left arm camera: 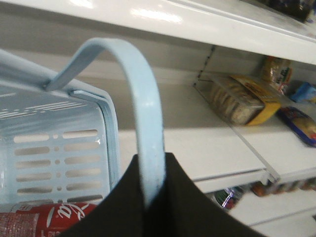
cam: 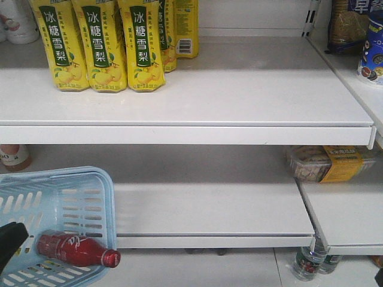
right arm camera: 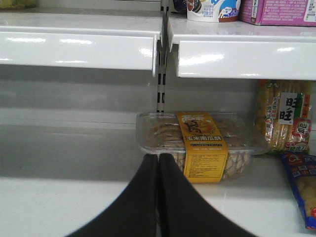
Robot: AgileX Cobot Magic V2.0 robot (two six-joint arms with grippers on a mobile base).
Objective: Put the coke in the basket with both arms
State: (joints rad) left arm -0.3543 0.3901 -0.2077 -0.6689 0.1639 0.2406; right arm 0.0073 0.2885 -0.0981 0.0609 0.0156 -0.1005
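Note:
The light blue basket (cam: 90, 197) hangs at the lower left of the front view, in front of the lower shelf. The red coke (cam: 72, 247) lies on its side inside it, its capped neck reaching over the basket's right rim. In the left wrist view my left gripper (left arm camera: 152, 163) is shut on the basket's loop handle (left arm camera: 143, 94), and the coke (left arm camera: 49, 219) shows below the slotted wall (left arm camera: 59, 153). My right gripper (right arm camera: 158, 157) is shut with nothing in it, pointing at the lower shelf, and just shows at the lower right edge of the front view.
Yellow pear-drink bottles (cam: 99, 45) stand on the upper shelf (cam: 239, 89). A clear snack box with a yellow label (right arm camera: 202, 143) lies on the lower right shelf, with bagged snacks (right arm camera: 284, 118) beside it. Small bottles (cam: 308, 263) stand on the floor under the shelf.

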